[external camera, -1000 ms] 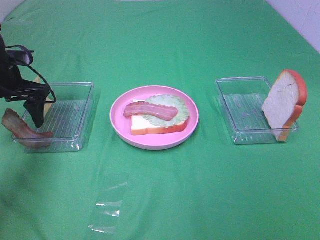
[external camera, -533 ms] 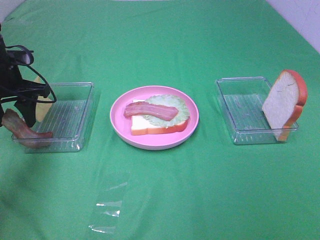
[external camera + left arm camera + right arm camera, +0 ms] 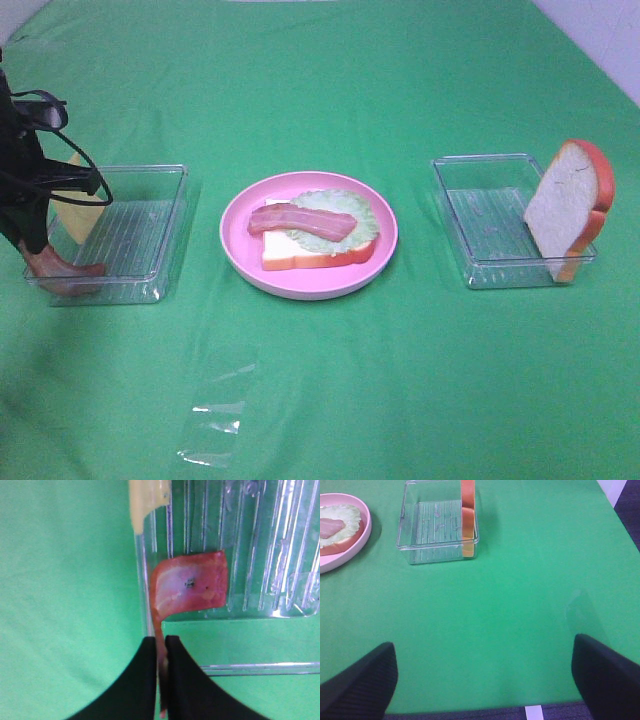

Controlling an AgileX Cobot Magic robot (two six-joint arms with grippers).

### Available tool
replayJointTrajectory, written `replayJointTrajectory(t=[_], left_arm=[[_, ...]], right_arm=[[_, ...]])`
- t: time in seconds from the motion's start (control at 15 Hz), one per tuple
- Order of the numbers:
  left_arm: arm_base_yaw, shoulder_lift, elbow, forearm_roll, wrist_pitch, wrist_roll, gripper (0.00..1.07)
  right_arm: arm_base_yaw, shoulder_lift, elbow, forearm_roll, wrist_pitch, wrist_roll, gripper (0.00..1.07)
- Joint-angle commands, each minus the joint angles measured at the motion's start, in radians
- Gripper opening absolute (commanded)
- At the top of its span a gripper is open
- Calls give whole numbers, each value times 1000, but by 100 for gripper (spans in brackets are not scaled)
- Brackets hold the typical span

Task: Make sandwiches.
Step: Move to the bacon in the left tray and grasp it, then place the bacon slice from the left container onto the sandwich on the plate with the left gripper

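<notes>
On the pink plate [image 3: 240, 250] lies the part-built sandwich [image 3: 318, 238]: a bread slice, lettuce [image 3: 345, 215] and a bacon strip [image 3: 300, 220] on top. My left gripper [image 3: 36, 245] is shut on a second bacon strip [image 3: 68, 270] that hangs over the left rim of the left clear tray [image 3: 140, 235]. The left wrist view shows the black fingers [image 3: 145, 680] pinching the bacon [image 3: 190, 585]. A yellow cheese square [image 3: 80, 205] leans in that tray. My right gripper [image 3: 482, 680] stands open over bare cloth. A bread slice [image 3: 568, 208] leans on the right tray [image 3: 490, 225].
A crumpled piece of clear film [image 3: 215, 425] lies on the green cloth near the front, left of centre. In the right wrist view the right tray [image 3: 437, 525] with the bread [image 3: 467, 515] and the plate's edge [image 3: 350, 545] lie ahead; the table edge is close.
My left gripper closed on the bacon strip at the left tray's rim. The right side has not moved.
</notes>
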Motion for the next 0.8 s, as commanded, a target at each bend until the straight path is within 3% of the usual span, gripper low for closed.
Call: replayJointTrajectory(t=[0.07,0.4,0.53,0.6,0.8], left_arm=[[-2,-6,7,4,4,2,0],[-51,-105,-40,-15,32,25,0],[-75,-142,-120,-79,56,43,0],[-100,-145,-242,-157,93,66,0],[-148,-125,-413,-285,72,82,0]], right_arm=[[1,-33,3,1,-6,-8,89],[1,-33,3,1,-6,-8,89],[1,-33,3,1,-6,-8,89],[1,-33,3,1,-6,-8,89],[1,-33,3,1,-6,-8,89]])
